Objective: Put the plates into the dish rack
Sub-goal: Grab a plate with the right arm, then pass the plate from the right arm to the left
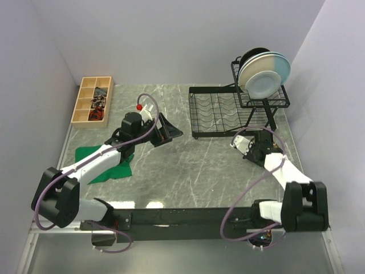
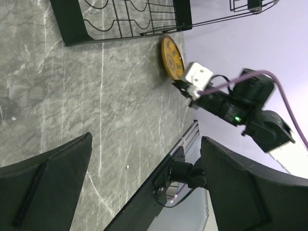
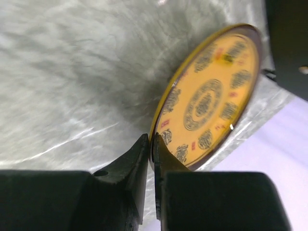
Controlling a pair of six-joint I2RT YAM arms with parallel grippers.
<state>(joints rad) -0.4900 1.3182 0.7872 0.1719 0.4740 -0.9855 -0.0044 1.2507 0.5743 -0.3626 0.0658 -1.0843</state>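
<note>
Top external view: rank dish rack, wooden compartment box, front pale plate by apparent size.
1. dish rack
2. wooden compartment box
3. front pale plate; close to the box, and raised nearer the camera, so unsure.

The surface (image 1: 188, 171) is grey-green marble-like stone with thin pale veins, and two bright spots of light are reflected near its front edge. Three plain walls stand around it: a back wall (image 1: 171, 40), a left wall (image 1: 25, 97) and a right wall (image 1: 336, 97), all pale lavender-grey and evenly lit.
</note>
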